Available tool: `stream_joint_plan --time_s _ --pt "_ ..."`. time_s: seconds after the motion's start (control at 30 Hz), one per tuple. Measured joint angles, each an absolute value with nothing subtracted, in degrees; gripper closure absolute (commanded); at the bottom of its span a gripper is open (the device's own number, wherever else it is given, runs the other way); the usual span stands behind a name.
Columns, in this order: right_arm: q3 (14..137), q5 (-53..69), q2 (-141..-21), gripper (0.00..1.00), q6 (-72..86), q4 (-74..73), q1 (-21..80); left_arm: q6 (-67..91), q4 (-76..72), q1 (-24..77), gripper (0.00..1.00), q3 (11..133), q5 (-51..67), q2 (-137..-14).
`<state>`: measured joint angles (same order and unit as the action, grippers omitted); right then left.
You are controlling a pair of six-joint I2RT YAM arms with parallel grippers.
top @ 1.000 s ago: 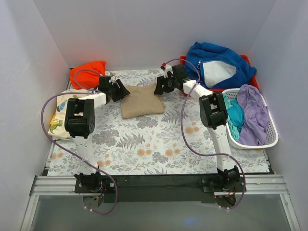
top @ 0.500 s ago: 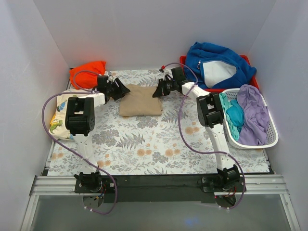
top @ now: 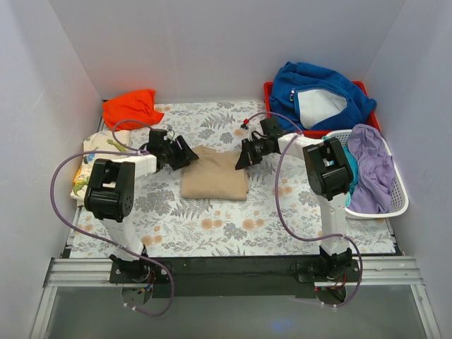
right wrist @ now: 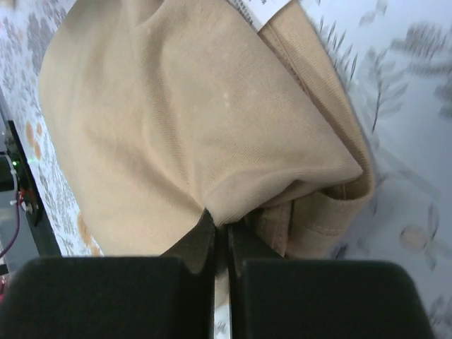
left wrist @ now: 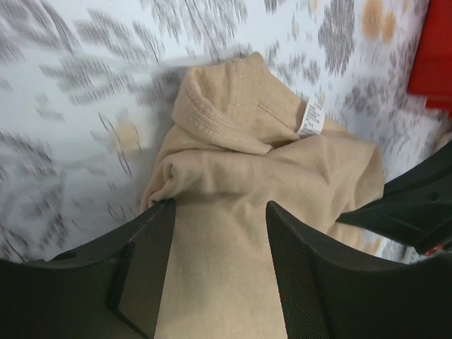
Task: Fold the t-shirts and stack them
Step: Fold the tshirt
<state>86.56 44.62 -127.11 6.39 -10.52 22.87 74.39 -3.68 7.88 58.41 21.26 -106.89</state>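
Middle of frame, flat on the flowery bench [top: 212,222]: folded tan t-shirt [top: 214,180]. Pinched tight at its right edge by right hand [top: 239,162], half-open left hand [top: 187,152] at its left, not gripping.

Top camera looks down from behind; wrist cameras closely share the tan t-shirt [top: 214,173].

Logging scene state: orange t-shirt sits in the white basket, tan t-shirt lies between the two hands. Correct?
Not quite. The top external view shows the orange t-shirt lying at the far left, not in the white basket. The tan t-shirt does lie between the left hand and right hand.
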Motion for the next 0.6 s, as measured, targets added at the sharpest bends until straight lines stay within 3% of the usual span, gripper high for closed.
stream_joint_plan --time_s 0.13,0.17,0.33,0.6 --pt "80.1 41.6 -121.5 0.99 2.7 -14.4 22.9 75.0 -1.6 10.5 0.47 51.6 20.6 -100.7" --pt "79.0 40.9 -120.6 0.83 2.0 -14.9 22.9 75.1 -1.3 10.8 0.47 50.5 20.6 -99.6" --pt "76.0 39.3 -117.6 0.42 -0.5 -16.4 22.9 74.7 2.0 11.5 0.47 46.0 20.1 -93.7" --pt "72.6 31.3 -106.1 0.37 -1.7 -17.5 22.9 72.5 5.9 11.5 0.45 46.9 15.9 -83.7"
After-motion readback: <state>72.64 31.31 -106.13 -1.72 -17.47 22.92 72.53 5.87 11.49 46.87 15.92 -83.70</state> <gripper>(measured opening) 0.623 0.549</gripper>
